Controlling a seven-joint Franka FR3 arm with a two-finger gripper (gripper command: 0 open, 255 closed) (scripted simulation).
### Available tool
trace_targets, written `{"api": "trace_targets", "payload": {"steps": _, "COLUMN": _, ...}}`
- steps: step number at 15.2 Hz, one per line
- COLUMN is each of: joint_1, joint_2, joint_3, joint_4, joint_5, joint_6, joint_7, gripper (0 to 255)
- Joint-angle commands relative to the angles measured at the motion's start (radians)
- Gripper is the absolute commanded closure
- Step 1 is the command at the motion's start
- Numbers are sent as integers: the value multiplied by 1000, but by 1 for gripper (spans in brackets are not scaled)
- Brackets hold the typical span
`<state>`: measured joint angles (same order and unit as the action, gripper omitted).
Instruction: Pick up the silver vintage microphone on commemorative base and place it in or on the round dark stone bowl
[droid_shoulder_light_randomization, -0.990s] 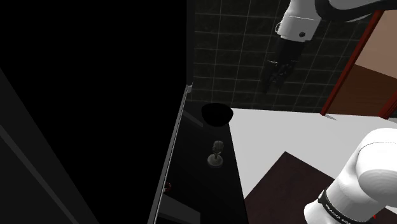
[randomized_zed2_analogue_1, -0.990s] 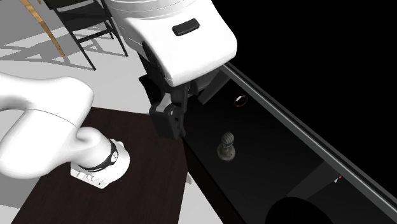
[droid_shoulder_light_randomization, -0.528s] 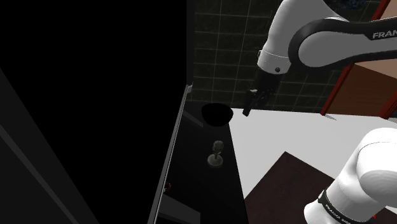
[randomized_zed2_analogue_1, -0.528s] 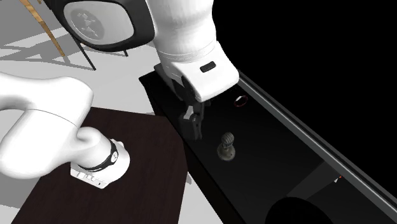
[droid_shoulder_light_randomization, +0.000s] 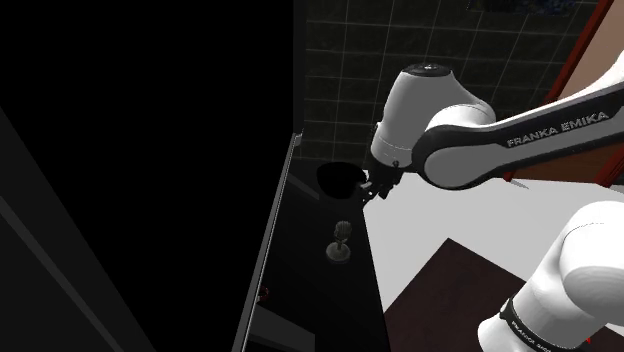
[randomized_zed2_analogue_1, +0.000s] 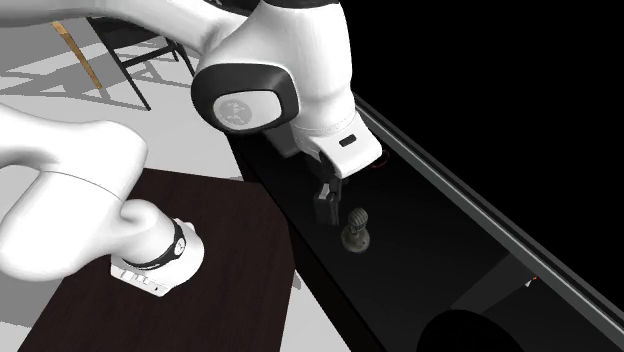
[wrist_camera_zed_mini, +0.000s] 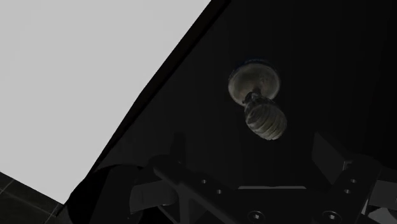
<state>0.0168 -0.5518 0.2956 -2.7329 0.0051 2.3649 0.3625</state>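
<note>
Gripper (randomized_zed2_analogue_1: 326, 207): had dropped lower than half a second before, fingers (wrist_camera_zed_mini: 177, 147) spread apart, empty.
Microphone (wrist_camera_zed_mini: 262, 109): unmoved, upright, ahead between the fingers, untouched.
Bowl (droid_shoulder_light_randomization: 338, 178): unmoved.

Arm (droid_shoulder_light_randomization: 470, 160) dropped + swung in; jaws now hang close by mic (randomized_zed2_analogue_1: 357, 230).

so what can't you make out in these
- bowl: second exterior view, cut off by the bottom edge
- claw: shoulder view, black against the dark surface, outline lost
- red speck: shoulder view, too small to name
- microphone: wrist view, base too dim for detail
</note>
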Motion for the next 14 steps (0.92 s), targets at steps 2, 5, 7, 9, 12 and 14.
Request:
{"api": "trace_targets", "payload": {"steps": 2, "joint_1": -37, "joint_2": 107, "joint_3": 73, "joint_4": -10, "joint_5": -53, "joint_6": 135, "joint_7": 84, "gripper": 0}}
{"api": "trace_targets", "payload": {"steps": 5, "joint_1": -115, "joint_2": 236, "joint_3": 169, "joint_4": 0, "joint_5": -168, "joint_6": 263, "joint_7": 209, "gripper": 0}}
{"api": "trace_targets", "payload": {"steps": 7, "joint_1": -171, "joint_2": 302, "joint_3": 224, "joint_4": 13, "joint_5": -255, "joint_6": 314, "joint_7": 293, "gripper": 0}}
{"api": "trace_targets", "payload": {"steps": 9, "joint_1": -199, "joint_2": 337, "joint_3": 239, "joint_4": 15, "joint_5": -301, "joint_6": 343, "joint_7": 325, "gripper": 0}}
{"api": "trace_targets", "payload": {"steps": 12, "joint_1": -247, "joint_2": 393, "joint_3": 263, "joint_4": 22, "joint_5": -387, "joint_6": 383, "joint_7": 386, "gripper": 0}}
{"api": "trace_targets", "payload": {"steps": 14, "joint_1": -290, "joint_2": 444, "joint_3": 283, "joint_4": 32, "joint_5": -480, "joint_6": 411, "joint_7": 454, "gripper": 0}}
